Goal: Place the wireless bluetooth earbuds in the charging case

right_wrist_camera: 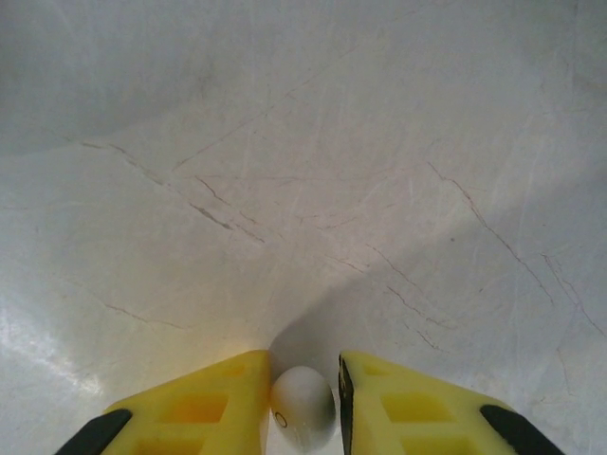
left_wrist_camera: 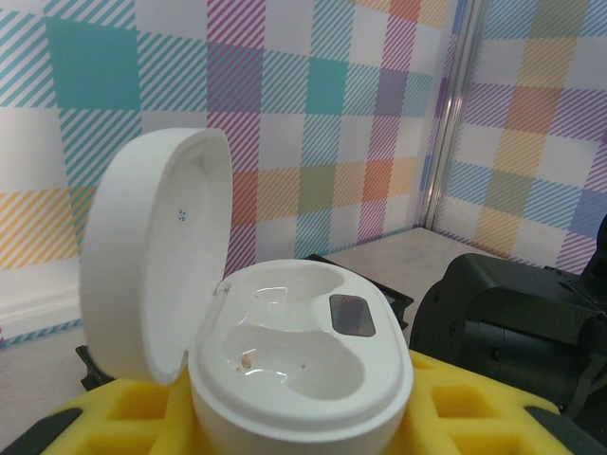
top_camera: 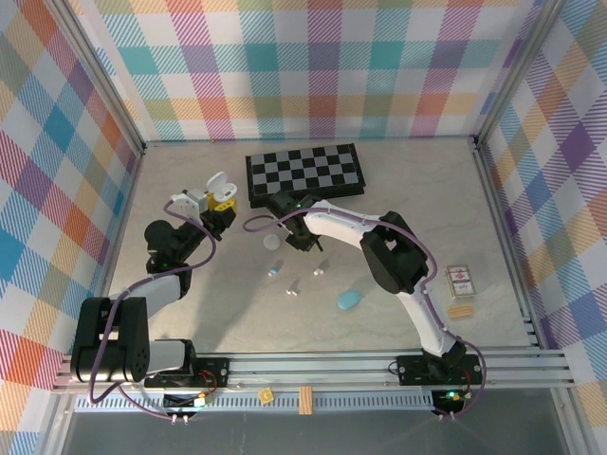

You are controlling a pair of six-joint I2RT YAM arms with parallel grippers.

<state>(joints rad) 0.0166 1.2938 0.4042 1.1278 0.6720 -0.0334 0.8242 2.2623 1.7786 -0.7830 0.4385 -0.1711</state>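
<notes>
Right now the left claw [left_wrist_camera: 303,431] is clamping the white charging case [left_wrist_camera: 303,379] from both sides low on its body, keeping it raised off the surface [top_camera: 427,199] with its mouth facing up. The lid [left_wrist_camera: 152,256] is standing open and tipped back to one side, so the two wells [left_wrist_camera: 322,374] are lying exposed. As far as the left wrist view shows, both are empty. That pose looks chosen to give the other arm a free way in from above.

The right claw [right_wrist_camera: 303,368] has a white earbud [right_wrist_camera: 303,409] between its yellow fingers [right_wrist_camera: 218,403], which are not yet closed on it. The bud's rounded head is showing in the gap, with scratched bare surface beyond it. I cannot tell whether the bud is resting on the surface or is lifted off it. In the overhead view this arm is reaching across the middle, with its wrist near the held case and the checkerboard [top_camera: 303,173] lying just beyond.

Several loose earbuds [top_camera: 294,287] are lying closer to the arm bases, with a blue case [top_camera: 349,300] near them, all well apart from the open case.

By my judgement the step in hand is taking hold of this bud to bring it to a well. That will call for turning its stem to match the hollow, and a pinch on a rounded head may let it swivel or slip on the way.
</notes>
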